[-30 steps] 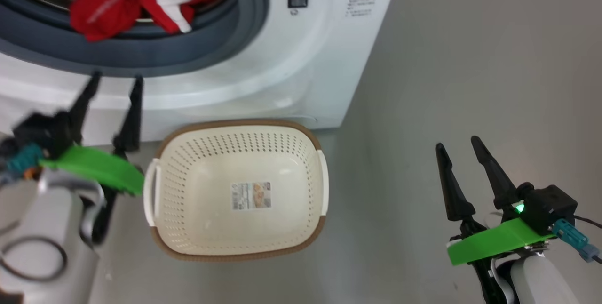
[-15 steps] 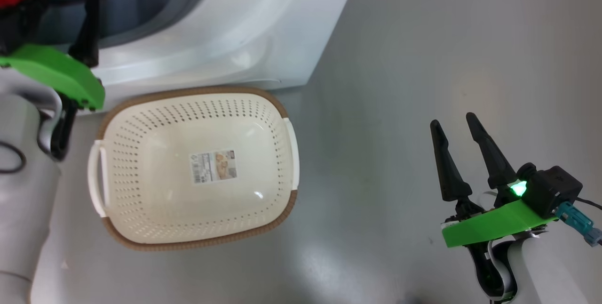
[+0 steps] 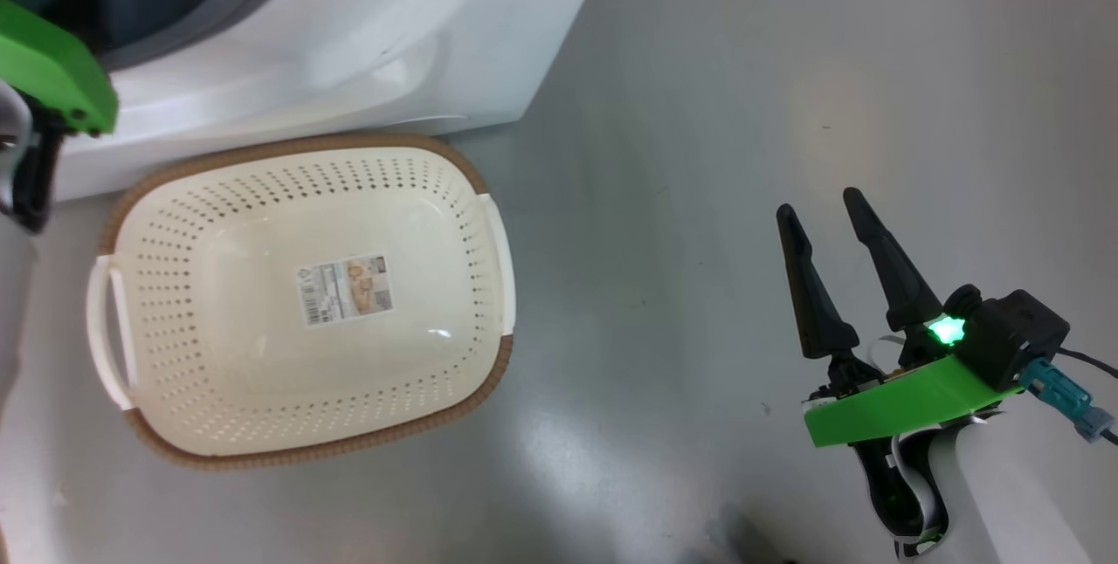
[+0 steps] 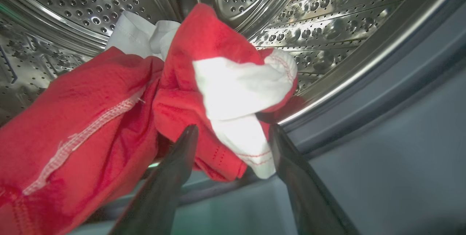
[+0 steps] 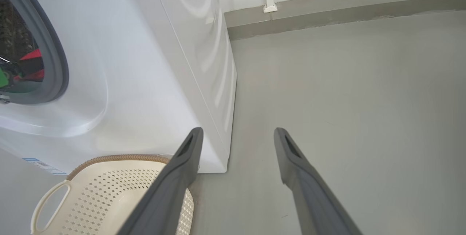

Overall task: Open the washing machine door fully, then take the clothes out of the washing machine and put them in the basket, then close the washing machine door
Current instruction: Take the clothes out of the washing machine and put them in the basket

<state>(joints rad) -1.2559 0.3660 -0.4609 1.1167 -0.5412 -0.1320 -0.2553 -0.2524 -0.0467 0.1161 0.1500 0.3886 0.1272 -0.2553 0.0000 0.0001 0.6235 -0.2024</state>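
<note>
Clothes (image 4: 91,129), soft, light and limp, droop at the tips of the wide-spread, empty fingers (image 4: 171,176) of our left gripper (image 4: 233,129), so we judge the red-and-white fold there the easiest hold, the rest bunched deeper inside the washing machine (image 4: 327,16).

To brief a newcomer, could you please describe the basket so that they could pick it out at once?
Find the big white washing machine; on the grey floor just in front of its base sits the basket. It is a cream plastic tub, and its rows of holes, brown woven-look rim and sticker inside set it apart from the smooth machine and plain floor.
</note>
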